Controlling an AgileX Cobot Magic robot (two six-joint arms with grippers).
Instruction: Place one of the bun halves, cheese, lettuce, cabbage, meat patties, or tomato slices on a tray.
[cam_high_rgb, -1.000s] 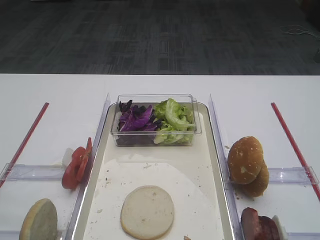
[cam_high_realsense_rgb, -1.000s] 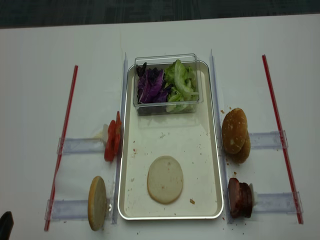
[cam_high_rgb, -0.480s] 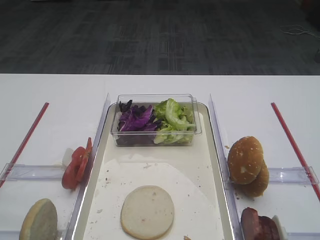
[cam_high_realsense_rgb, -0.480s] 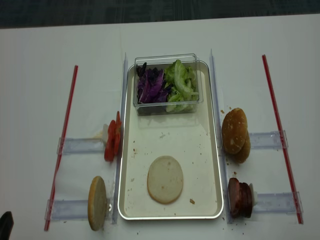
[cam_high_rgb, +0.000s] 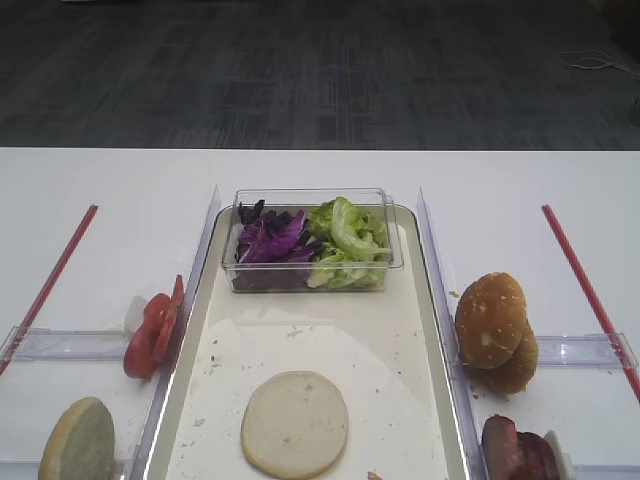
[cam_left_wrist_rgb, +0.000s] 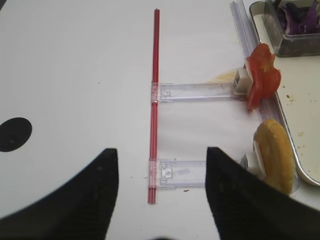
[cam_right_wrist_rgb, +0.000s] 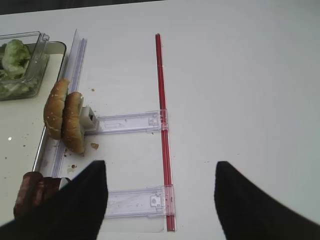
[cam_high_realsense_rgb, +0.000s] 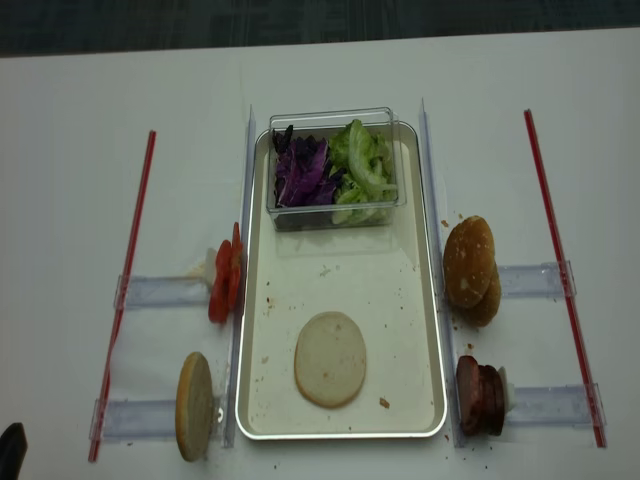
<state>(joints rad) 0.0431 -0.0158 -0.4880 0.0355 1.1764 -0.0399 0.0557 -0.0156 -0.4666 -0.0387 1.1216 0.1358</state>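
Bun half (cam_high_rgb: 295, 423), round, pale and soft, lies cut-face up on the long cream-white tray (cam_high_rgb: 425, 300); its upright twin (cam_left_wrist_rgb: 274, 155) looks light, squashable, best pinched across its faces. Both grippers (cam_left_wrist_rgb: 162, 200) (cam_right_wrist_rgb: 161, 200) are spread, empty.

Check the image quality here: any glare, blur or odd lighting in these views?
Exterior high: a bright curved light patch on the tray, otherwise sharp. Realsense: softer, slightly washed out, even light. Right wrist: open right gripper fingers are featureless black silhouettes. Left wrist: left gripper likewise dark; the table is evenly lit.
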